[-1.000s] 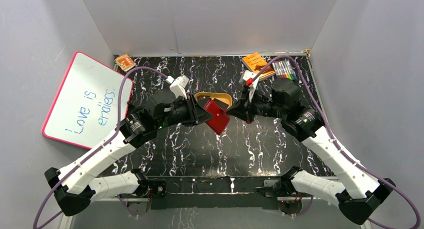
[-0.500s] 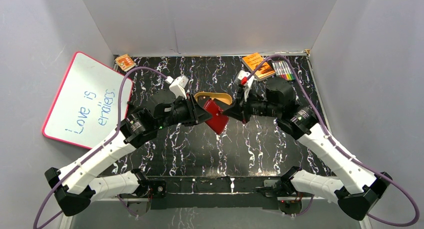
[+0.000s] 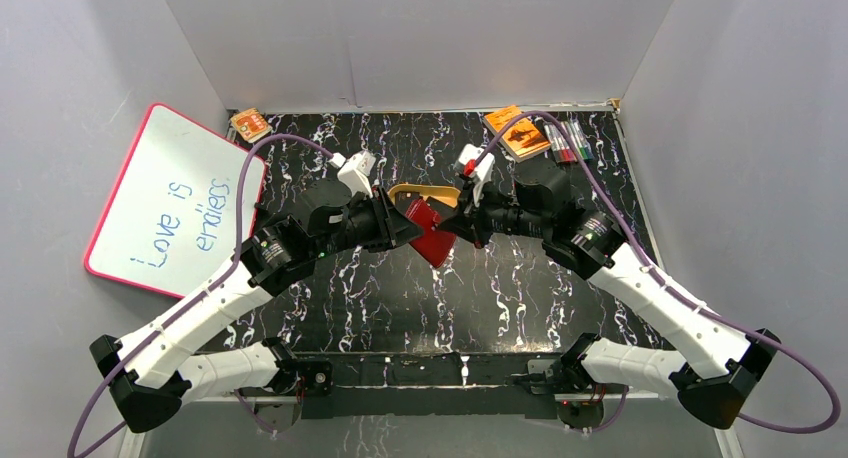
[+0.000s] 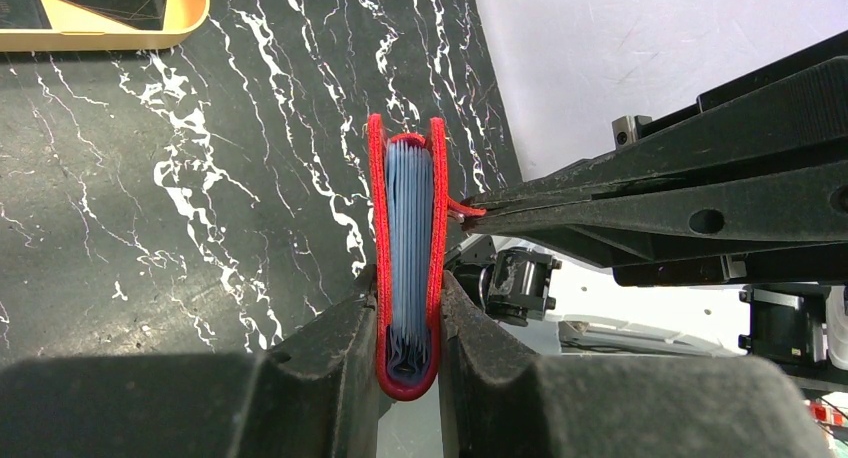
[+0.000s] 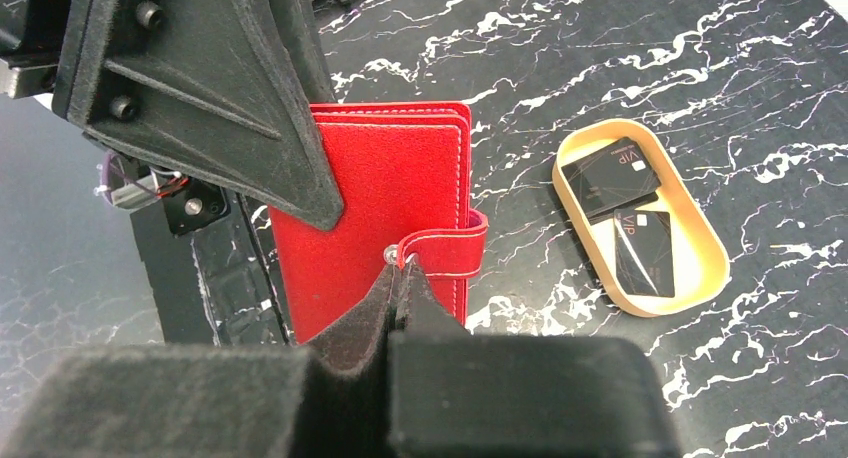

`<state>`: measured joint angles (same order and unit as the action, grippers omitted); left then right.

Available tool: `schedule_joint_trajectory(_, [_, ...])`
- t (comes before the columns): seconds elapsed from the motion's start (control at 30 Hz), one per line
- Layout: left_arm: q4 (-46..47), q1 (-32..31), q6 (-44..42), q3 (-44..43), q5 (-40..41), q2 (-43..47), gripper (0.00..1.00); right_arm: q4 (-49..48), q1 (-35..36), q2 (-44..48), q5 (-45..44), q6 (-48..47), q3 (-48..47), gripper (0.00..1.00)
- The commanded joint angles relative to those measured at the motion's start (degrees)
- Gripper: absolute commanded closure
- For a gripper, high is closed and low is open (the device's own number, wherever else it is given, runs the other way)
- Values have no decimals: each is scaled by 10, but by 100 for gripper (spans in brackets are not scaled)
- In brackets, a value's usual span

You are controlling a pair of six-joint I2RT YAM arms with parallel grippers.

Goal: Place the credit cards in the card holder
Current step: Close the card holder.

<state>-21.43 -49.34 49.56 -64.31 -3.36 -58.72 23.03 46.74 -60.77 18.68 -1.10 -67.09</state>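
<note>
Left pincer (image 4: 407,308) clamps red card holder (image 5: 390,188) upright above tabletop (image 5: 620,58); right pincer (image 5: 405,278) pinches its snap tab (image 5: 445,253). Two black credit cards (image 5: 610,178), printed "VIP", lie in tan dish (image 5: 690,243). Whiteboard (image 3: 170,203): "Love is endless".

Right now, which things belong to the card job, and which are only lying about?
Job: red card holder, clamped in left claw, right claw pinching its snap tab; black credit cards in tan dish.
Lying about: whiteboard, orange booklet, markers, small orange packet.
</note>
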Motion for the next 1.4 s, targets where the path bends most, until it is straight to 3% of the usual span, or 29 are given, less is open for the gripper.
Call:
schedule_joint_trajectory(0.0, [25,1,5,-5,0,12,100,-12,7,-3,-12,-10,-28,100])
schedule_joint_trajectory(0.9, [27,1,9,0,6,16,100,13,37,-14,-9,-25,-29,100])
schedule_joint_trajectory(1.37, [92,1,-1,13,-67,22,100,-2,45,-36,-15,-10,-23,100])
